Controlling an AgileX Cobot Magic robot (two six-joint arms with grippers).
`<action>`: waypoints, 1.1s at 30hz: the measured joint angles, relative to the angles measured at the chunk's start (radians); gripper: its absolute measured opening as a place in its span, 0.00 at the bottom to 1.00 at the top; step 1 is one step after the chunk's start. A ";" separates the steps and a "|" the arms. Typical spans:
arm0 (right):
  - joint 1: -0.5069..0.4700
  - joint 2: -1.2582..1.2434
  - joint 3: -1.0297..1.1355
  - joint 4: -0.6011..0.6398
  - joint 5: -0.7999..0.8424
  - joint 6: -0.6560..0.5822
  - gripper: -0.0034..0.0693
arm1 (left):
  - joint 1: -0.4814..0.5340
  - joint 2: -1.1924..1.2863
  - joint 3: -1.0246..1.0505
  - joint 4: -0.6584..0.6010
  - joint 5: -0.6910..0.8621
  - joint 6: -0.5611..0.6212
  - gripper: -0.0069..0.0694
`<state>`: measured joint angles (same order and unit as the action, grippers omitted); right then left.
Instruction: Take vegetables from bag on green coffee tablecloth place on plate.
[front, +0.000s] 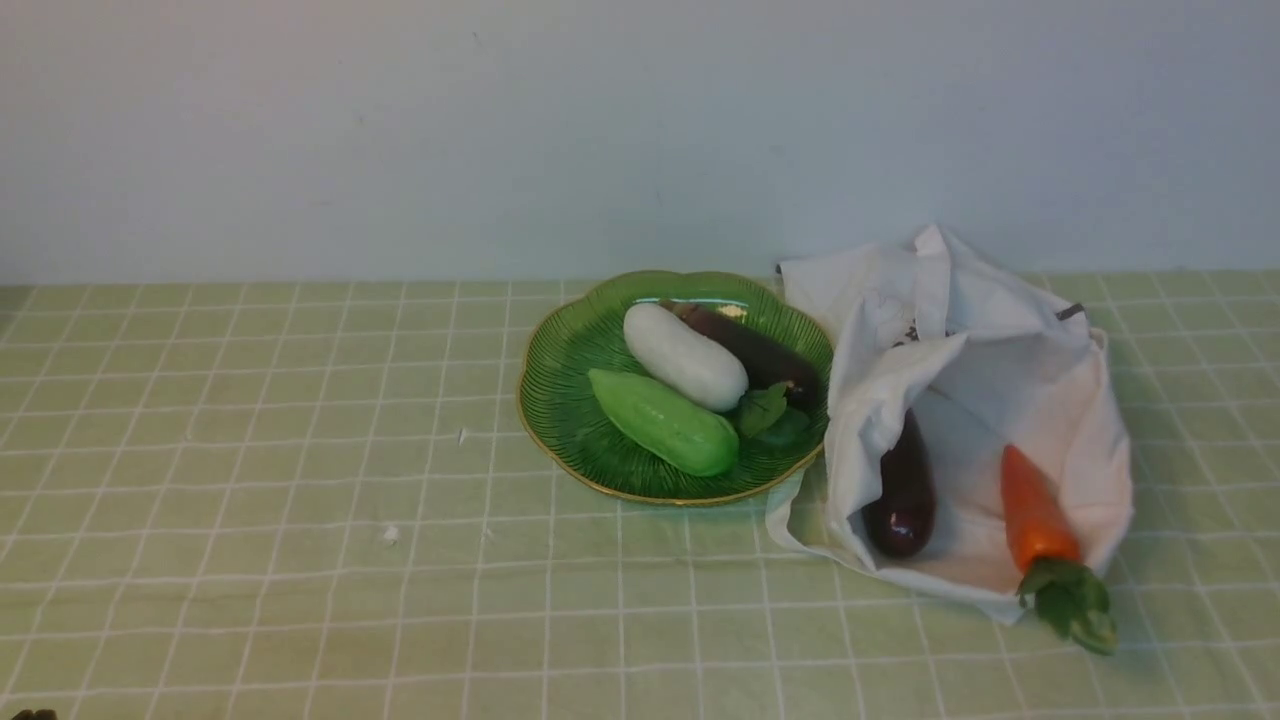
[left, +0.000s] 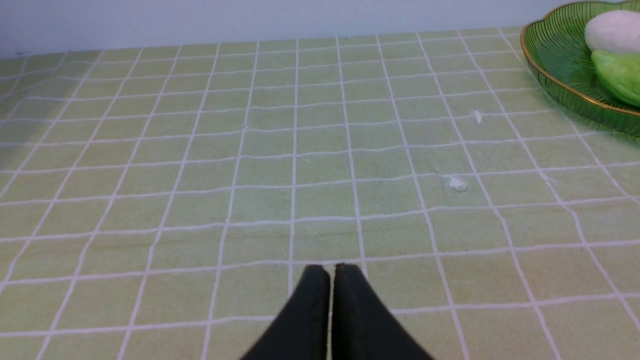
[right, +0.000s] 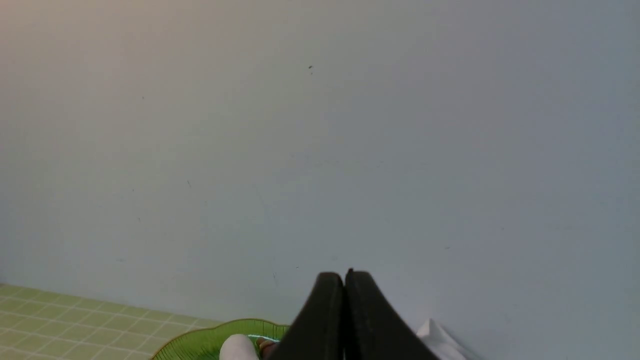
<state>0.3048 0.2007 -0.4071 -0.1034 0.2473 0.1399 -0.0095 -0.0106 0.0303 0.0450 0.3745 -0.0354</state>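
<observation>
1. The right pincer (right: 345, 280) is pressed together, pinching nothing, and likely the nearer for the carrot (front: 1035, 520).
2. The carrot lies ahead in the bag (front: 1065, 400), leaves over its edge, long axis running slightly rightward toward the robot.

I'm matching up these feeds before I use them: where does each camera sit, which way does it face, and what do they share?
Front view: between the arms, looking forward and down at plate, bag and tablecloth; only a dark scrap, too little to identify, at the near left corner.
Left wrist view: on the left arm, facing the tablecloth; the shut left gripper shows.
Right wrist view: on the right arm, facing mostly the wall; the shut right gripper shows.
Both wrist views share the plate's edge.
</observation>
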 joint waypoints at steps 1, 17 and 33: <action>0.000 0.000 0.000 0.000 0.000 0.000 0.03 | 0.000 0.000 0.000 0.000 0.000 0.000 0.08; -0.072 -0.071 0.058 0.032 -0.010 -0.127 0.03 | 0.000 0.000 0.000 0.000 0.000 0.000 0.08; -0.240 -0.212 0.432 0.152 0.008 -0.254 0.03 | 0.000 0.000 0.000 0.000 0.000 0.000 0.08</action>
<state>0.0649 -0.0109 0.0246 0.0490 0.2555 -0.1145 -0.0095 -0.0106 0.0303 0.0450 0.3745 -0.0354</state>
